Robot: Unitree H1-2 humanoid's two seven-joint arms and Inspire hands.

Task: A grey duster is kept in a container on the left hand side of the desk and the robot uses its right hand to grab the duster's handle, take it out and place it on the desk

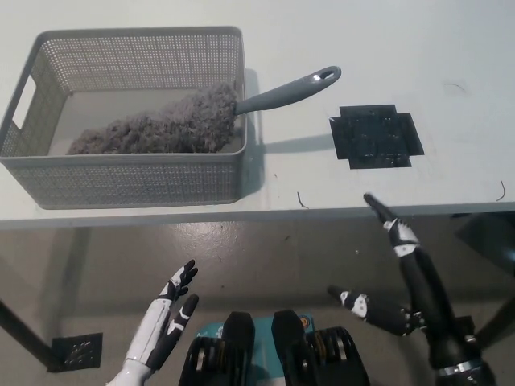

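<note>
On the desk's left side, grey container holding duster — fluffy head inside, handle poking over right rim, right hand below desk edge, well apart from handle, fingers spread, holding nothing, left hand resting lower left — fingers apart, empty

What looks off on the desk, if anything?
Nothing spilled or broken. The duster handle pokes out over the right rim of the basket, and a ragged patch of black tape sits on the desk beside it.
</note>
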